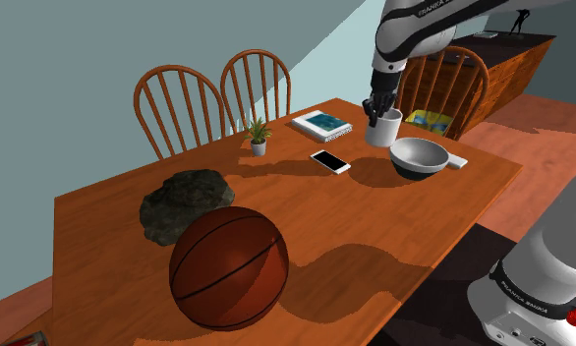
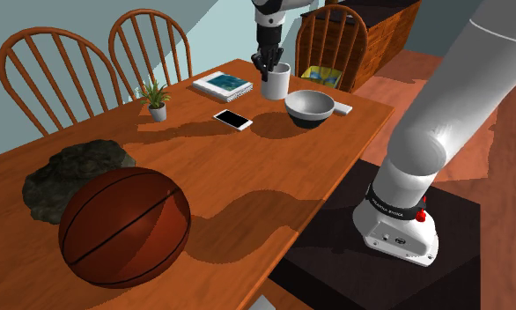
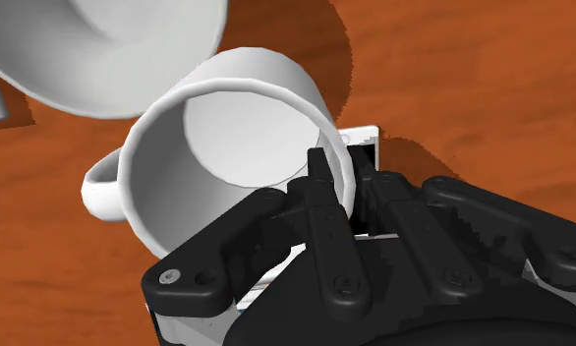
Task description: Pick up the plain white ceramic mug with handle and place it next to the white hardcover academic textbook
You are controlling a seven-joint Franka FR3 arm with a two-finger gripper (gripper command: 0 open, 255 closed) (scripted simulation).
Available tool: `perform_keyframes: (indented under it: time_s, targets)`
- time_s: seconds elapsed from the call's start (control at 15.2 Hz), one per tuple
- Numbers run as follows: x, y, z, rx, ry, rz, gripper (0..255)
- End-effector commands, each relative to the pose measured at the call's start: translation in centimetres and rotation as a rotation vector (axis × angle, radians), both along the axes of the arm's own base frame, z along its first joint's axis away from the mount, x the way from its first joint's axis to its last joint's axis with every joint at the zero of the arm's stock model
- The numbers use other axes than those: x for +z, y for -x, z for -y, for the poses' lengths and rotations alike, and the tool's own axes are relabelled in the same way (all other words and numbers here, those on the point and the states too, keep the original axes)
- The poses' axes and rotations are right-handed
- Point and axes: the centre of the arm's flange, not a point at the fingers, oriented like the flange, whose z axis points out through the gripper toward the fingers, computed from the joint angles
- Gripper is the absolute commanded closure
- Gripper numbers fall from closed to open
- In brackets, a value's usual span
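A white mug with a handle hangs a little above the wooden table, and its shadow falls on the wood below. My black gripper is shut on the mug's rim, one finger inside and one outside. The handle points away from the fingers. A white book with a blue-green cover picture lies flat just to the shoulder view's left of the mug. A white bowl stands close on the mug's other side.
A white phone lies in front of the book. A small potted plant, a dark rock and a large basketball lie further along the table. Wooden chairs line the far side. A small white block touches the bowl.
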Motion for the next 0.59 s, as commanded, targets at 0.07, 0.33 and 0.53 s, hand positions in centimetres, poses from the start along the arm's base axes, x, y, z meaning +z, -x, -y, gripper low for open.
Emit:
perform_keyframes:
  time_s: [0.07, 0.33, 0.53]
  targets:
    - [-0.3, -2.5, 3.0, 0.001, 0.001, 0.001, 255]
    - [-0.9, -5.7, 7.2, 0.001, 0.001, 0.001, 255]
    - [-1.3, -8.1, 10.3, 0.001, 0.001, 0.001, 255]
